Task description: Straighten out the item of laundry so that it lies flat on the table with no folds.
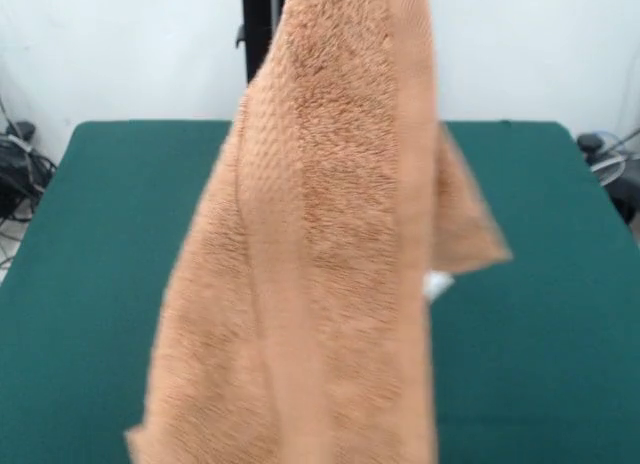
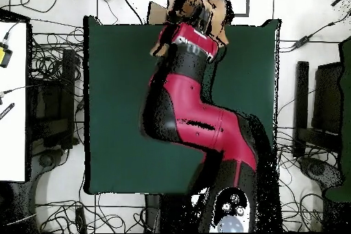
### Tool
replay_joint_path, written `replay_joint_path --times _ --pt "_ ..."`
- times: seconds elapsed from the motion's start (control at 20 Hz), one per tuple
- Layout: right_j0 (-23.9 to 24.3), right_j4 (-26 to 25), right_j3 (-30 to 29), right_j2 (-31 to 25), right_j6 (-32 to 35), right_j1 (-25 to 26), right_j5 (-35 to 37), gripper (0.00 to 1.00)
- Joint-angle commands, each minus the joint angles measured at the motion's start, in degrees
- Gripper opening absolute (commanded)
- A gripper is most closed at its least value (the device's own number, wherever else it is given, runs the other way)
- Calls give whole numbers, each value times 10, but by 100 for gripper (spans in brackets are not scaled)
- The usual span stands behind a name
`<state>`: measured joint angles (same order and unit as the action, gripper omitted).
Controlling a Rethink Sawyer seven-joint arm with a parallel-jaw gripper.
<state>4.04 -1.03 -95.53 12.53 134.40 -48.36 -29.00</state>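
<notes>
- Overhead view: the red and black arm (image 2: 192,108) reaches to the far table edge; its gripper's opening cannot be told.
- One orange-tan terry towel (image 1: 310,264) hangs raised above one dark green felt table (image 1: 90,284), with one white tag (image 1: 437,283).

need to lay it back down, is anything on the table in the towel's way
Nothing visible. The towel hangs lifted from above, close to the front camera, and the green table around and behind it shows bare felt. The overhead view shows only the arm and the towel above the tabletop.
</notes>
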Motion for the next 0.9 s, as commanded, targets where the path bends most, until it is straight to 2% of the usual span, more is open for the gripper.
replay_joint_path --times 0.05,0.25,0.4,0.65,0.9 --pt "-10 -39 -172 -102 223 -41 -47 0" --pt "-48 -14 -199 -62 228 -33 -111 0" --pt "-59 4 -224 -52 256 -34 -147 0" --pt "-106 62 -262 -25 250 -30 -208 0" --pt "-141 117 -304 -20 259 -37 -251 0"
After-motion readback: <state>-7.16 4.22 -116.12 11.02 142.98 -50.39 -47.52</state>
